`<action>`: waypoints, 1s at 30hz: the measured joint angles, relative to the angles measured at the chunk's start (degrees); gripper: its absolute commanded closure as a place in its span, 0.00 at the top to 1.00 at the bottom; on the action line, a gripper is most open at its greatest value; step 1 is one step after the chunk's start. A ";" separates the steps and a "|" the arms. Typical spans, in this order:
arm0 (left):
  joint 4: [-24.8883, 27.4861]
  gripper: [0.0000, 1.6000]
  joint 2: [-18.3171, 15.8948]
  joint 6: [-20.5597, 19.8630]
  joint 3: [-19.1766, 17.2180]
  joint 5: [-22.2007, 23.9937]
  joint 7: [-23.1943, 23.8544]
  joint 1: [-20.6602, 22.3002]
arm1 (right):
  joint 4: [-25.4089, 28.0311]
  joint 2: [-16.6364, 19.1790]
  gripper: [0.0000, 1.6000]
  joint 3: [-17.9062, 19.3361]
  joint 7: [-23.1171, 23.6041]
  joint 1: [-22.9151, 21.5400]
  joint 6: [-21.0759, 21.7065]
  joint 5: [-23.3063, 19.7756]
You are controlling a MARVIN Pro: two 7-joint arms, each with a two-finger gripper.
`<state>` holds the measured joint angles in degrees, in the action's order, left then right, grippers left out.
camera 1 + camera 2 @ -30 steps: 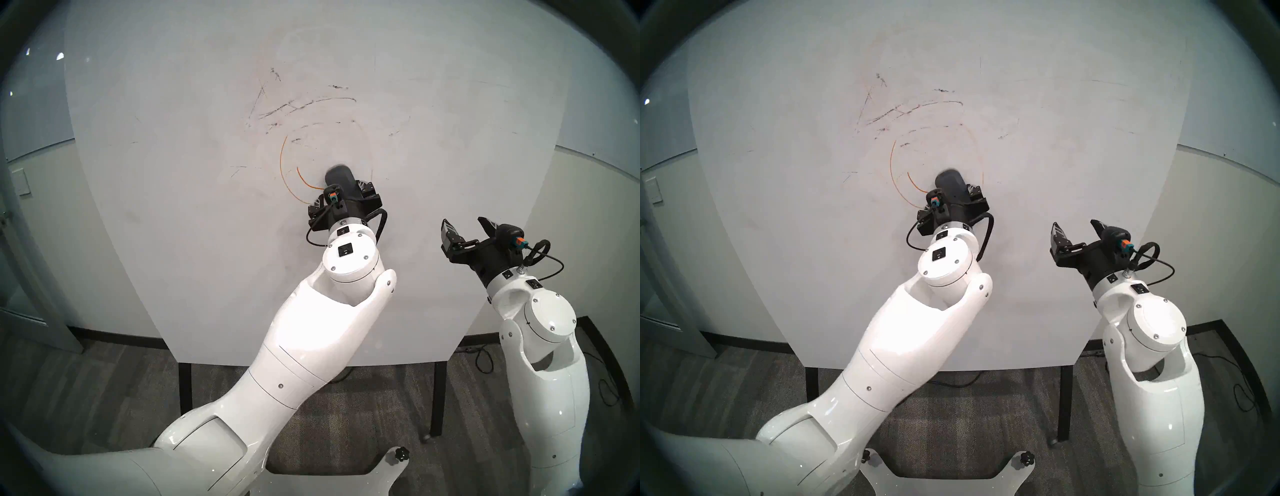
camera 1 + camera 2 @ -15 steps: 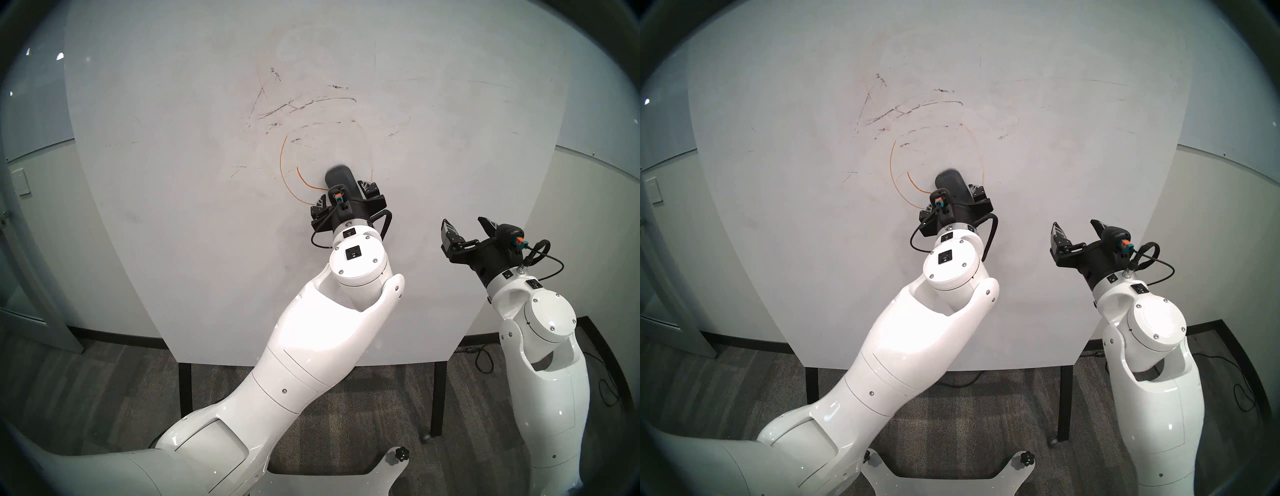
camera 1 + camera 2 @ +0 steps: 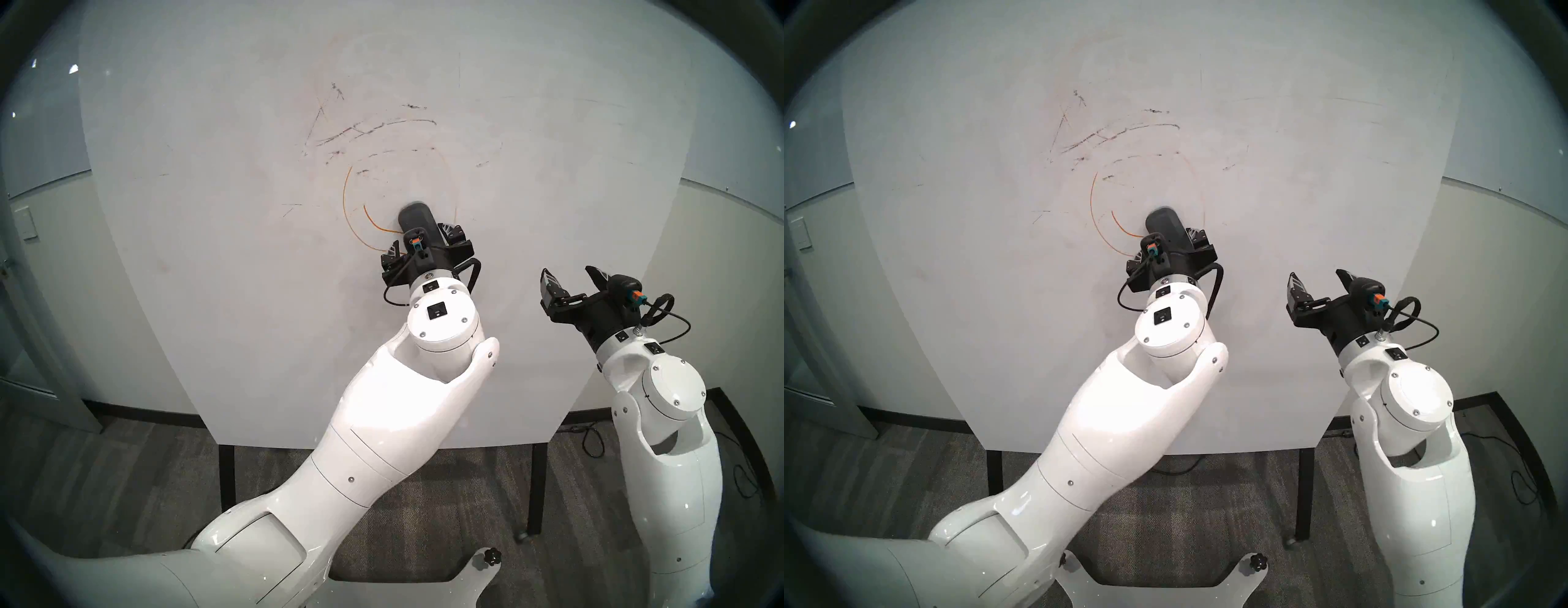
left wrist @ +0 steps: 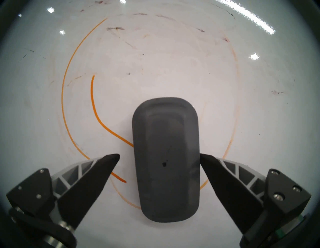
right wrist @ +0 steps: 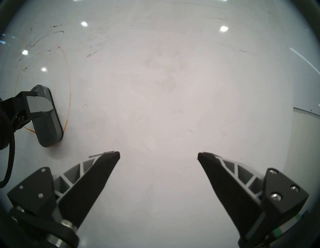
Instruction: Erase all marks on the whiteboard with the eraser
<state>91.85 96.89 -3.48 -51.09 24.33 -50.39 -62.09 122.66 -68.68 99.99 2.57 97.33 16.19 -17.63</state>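
2 orange marker arcs (image 3: 345,199) survive near the middle of the large glossy whiteboard (image 3: 212,254), beneath scratchy black streaks (image 3: 373,127). Just to their right, the dark grey pill-shaped eraser (image 4: 166,155) stands upright and flat on the panel, between the left gripper (image 4: 159,156) fingers; whether they pinch it cannot be told. Farthest right, the right gripper (image 5: 158,155) gapes empty.

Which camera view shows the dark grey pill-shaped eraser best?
The left wrist view: the dark grey pill-shaped eraser fills the centre, flat on the whiteboard. Head views show only its top end; the right wrist view shows its side.
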 measured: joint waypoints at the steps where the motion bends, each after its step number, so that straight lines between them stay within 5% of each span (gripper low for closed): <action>1: -0.06 1.00 0.00 0.04 -0.04 0.07 0.13 0.03 | 0.00 0.00 1.00 0.00 0.00 0.00 0.00 0.00; 12: -0.75 0.70 0.06 0.41 -0.43 1.09 1.39 0.44 | 0.00 0.02 1.00 0.00 -0.01 0.00 0.00 0.00; 19: -1.25 0.69 0.26 0.55 -0.40 1.13 1.82 0.79 | 0.00 0.01 1.00 0.00 -0.02 0.00 -0.01 0.00; 24: -1.51 0.38 0.36 0.58 -0.44 1.01 1.87 0.92 | 0.00 0.01 1.00 0.00 -0.02 0.00 -0.01 0.00; 26: -1.54 0.19 0.40 0.58 -0.44 0.99 1.87 0.93 | 0.00 0.01 1.00 0.00 -0.02 0.00 -0.01 0.00; 27: -1.56 0.00 0.43 0.58 -0.44 0.97 1.87 0.93 | 0.00 0.01 1.00 0.00 -0.03 0.00 -0.01 0.00; 30: -1.58 0.00 0.50 0.58 -0.43 0.94 1.84 0.93 | 0.00 0.01 1.00 0.00 -0.03 0.00 -0.01 0.00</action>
<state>90.28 97.39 -2.90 -51.52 25.28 -48.55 -61.16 122.66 -68.67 99.99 2.54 97.33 16.18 -17.64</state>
